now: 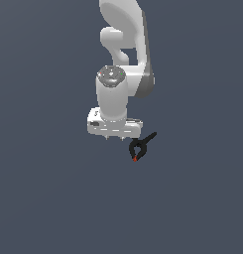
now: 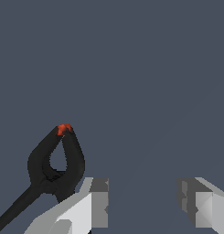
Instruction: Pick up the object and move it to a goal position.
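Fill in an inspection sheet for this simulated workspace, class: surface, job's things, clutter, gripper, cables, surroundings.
Surface: plain dark grey-blue floor, unmarked.
Job's things: black spring clamp with a red tip, lying beside the gripper and outside its fingers; no goal marker seen.
Clutter: nothing seen.
Gripper: gripper open, nothing between the fingers; one finger is close to the clamp.
Cables: nothing seen.
Surroundings: only the white arm against the uniform background.
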### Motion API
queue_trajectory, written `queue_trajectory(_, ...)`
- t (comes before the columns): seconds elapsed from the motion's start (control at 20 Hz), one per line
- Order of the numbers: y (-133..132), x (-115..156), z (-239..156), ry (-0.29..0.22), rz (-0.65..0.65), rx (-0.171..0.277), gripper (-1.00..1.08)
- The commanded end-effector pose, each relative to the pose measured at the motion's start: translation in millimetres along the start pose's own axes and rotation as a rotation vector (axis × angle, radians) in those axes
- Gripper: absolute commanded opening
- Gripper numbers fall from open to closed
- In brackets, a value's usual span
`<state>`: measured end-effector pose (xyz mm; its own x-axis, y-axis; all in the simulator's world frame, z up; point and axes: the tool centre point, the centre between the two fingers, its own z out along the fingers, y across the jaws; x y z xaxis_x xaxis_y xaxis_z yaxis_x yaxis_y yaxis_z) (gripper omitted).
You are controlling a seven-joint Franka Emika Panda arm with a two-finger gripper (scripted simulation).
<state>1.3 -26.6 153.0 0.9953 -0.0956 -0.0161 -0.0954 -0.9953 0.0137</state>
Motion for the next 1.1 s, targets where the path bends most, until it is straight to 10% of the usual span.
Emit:
queue_trajectory(0.0,-5.5,-1.8,3.3,0.002,0.021,-0.01,0.28)
queue_trajectory(1.05,-73.1,-30.3,42.2,0.074,0.292,-0.108,0.28)
